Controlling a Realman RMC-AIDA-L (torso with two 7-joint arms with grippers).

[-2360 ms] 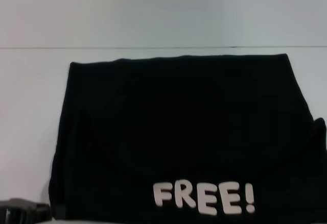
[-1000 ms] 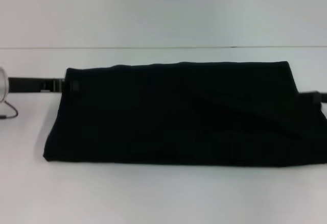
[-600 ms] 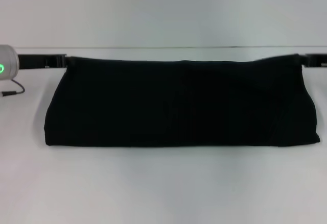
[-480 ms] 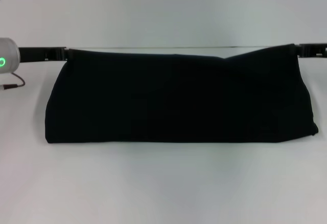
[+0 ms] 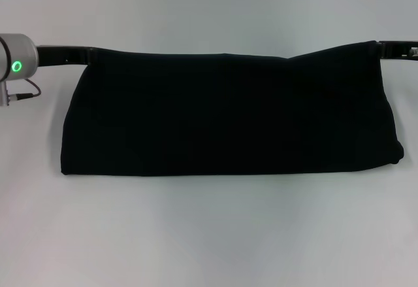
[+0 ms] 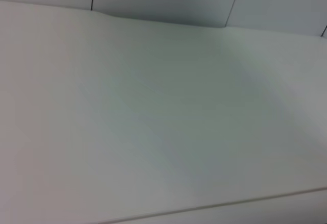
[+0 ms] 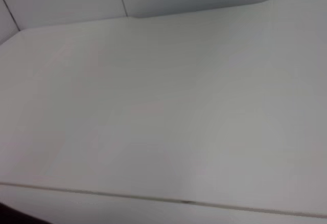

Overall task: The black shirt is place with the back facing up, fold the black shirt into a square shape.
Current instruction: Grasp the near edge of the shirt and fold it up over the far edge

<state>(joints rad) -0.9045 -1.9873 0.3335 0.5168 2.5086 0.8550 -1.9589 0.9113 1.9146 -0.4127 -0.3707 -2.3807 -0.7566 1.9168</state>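
Two tools are at work, mine both: my left tool (image 5: 86,54) pinches the black shirt (image 5: 228,114) at its upper left corner, and my right tool (image 5: 381,46) grips its upper right corner. Between them the shirt's top edge is stretched into a line, slightly raised near the right tool. The cloth hangs as a wide black band, its lower edge resting on the white surface (image 5: 209,235). Both wrist views show that surface and grey panels beyond it.
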